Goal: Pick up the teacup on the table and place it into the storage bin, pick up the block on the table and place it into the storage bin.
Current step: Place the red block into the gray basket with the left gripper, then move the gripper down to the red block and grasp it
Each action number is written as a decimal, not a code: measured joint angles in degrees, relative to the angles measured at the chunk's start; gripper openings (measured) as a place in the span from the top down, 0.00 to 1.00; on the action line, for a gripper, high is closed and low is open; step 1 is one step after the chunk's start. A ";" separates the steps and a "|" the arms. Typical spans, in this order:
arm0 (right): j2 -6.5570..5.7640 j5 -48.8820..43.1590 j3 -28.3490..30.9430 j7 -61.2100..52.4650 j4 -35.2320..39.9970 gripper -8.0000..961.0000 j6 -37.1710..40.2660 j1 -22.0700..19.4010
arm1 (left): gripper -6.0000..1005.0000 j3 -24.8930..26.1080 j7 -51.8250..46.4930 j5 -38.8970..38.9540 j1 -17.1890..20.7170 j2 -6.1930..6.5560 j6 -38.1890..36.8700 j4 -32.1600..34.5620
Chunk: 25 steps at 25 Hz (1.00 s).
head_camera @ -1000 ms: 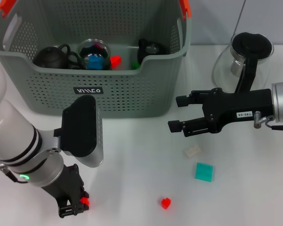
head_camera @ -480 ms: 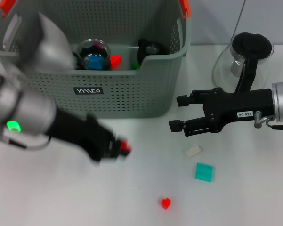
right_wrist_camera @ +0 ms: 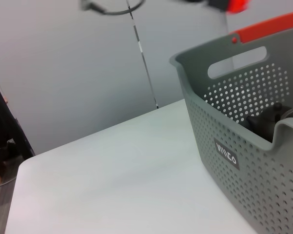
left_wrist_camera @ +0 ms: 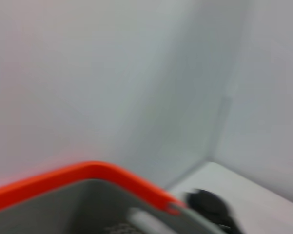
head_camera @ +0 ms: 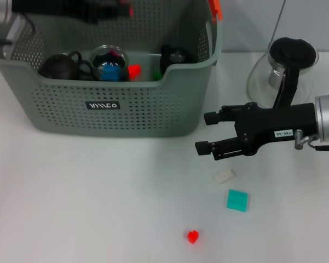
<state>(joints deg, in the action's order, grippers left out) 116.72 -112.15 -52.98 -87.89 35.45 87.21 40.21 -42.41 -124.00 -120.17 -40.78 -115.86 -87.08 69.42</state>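
Bin: big grey-green plastic basket, walls perforated with small round holes, orange clips at the handles, small black label with white lettering on the near wall. It sits at the far left of the white table.

Inside the bin: a dark teapot, a round glass piece with blue in it, a red block, another dark pot.

Left gripper is above the bin's far rim, blurred, gripping a small red block.

Right gripper hovers over the table right of the bin, fingers spread, nothing between them.

On the table below it: a cream block, a teal block, a small red cube. A glass jug stands at the far right.
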 joint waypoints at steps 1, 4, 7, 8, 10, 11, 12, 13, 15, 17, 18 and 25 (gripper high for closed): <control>0.00 0.00 -0.04 0.00 0.01 0.05 0.04 0.01 | 0.76 0.00 -0.15 -0.37 -0.19 0.17 1.47 -0.77; 0.01 0.00 -0.10 0.01 0.02 0.05 0.17 -0.08 | 0.75 0.03 -0.10 -2.11 -0.55 0.21 6.62 -2.49; 0.07 0.00 -0.12 0.06 0.04 0.05 0.23 -0.24 | 0.74 0.11 0.18 -4.94 -0.37 -0.62 11.71 -2.73; 0.08 0.00 -0.14 0.06 0.04 0.05 0.26 -0.26 | 0.74 0.12 0.19 -5.42 -0.29 -0.72 12.26 -2.73; 0.09 0.00 -0.19 0.08 0.05 0.05 0.36 -0.28 | 0.74 0.22 0.19 -5.80 0.11 -0.84 12.84 -2.52; 0.09 0.00 -0.20 0.08 0.06 0.05 0.41 -0.28 | 0.68 0.43 0.15 -5.78 0.44 -0.88 13.03 -2.28; 0.09 0.00 -0.20 0.08 0.06 0.05 0.44 -0.29 | 0.63 0.72 0.06 -5.57 0.77 -0.92 12.99 -1.92; 0.09 0.00 -0.21 0.08 0.06 0.05 0.48 -0.29 | 0.58 1.10 -0.01 -5.00 1.32 -0.96 12.62 -1.38; 0.06 0.00 -0.21 0.09 0.06 0.05 0.51 -0.31 | 0.47 1.76 0.58 -2.29 3.15 -1.05 9.65 0.49; 0.04 0.00 -0.20 0.11 0.06 0.05 0.61 -0.31 | 0.39 1.96 3.88 2.24 5.54 -1.23 3.64 1.99; 0.03 -0.01 -0.20 0.13 0.06 0.05 0.66 -0.32 | 0.36 1.89 7.50 5.28 6.99 -1.38 -1.11 2.52; -0.42 -0.38 -1.47 0.27 0.06 0.05 0.99 -0.24 | 0.09 -0.76 39.73 10.43 17.72 -4.85 -29.64 2.66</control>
<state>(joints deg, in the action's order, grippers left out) 116.29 -112.53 -54.45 -87.61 35.51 88.20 39.97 -43.17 -84.27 -109.74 -23.06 -120.70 -116.72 72.08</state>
